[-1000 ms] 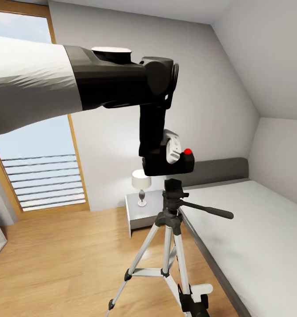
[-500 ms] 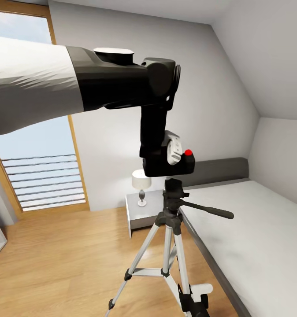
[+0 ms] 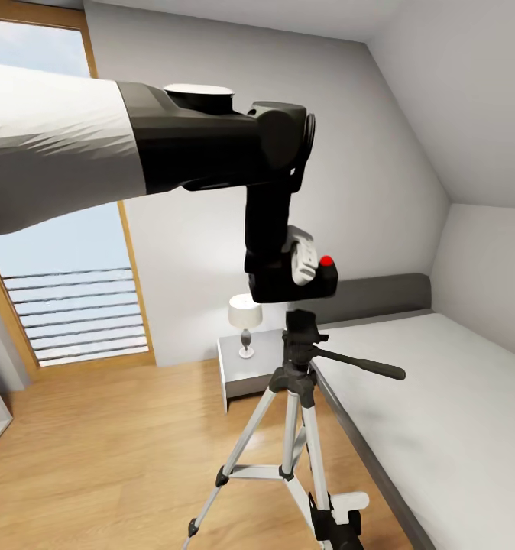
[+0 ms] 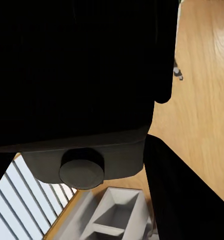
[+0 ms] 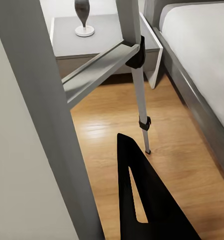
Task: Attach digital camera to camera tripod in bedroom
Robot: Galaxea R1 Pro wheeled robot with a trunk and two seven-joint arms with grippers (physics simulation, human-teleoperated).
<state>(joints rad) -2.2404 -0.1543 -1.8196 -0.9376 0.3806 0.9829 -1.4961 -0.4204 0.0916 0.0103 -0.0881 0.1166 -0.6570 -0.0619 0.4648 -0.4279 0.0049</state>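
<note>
Now your left gripper [image 3: 292, 279], fingers pinching the small black boxy camera with the red button [image 3: 307, 281], hovers mid-frame just above the silver-legged tripod's black head [image 3: 300, 330]; next, lower straight and centred.

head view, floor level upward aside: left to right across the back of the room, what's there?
window → lamp on nightstand → tripod with camera above it → bed
</note>
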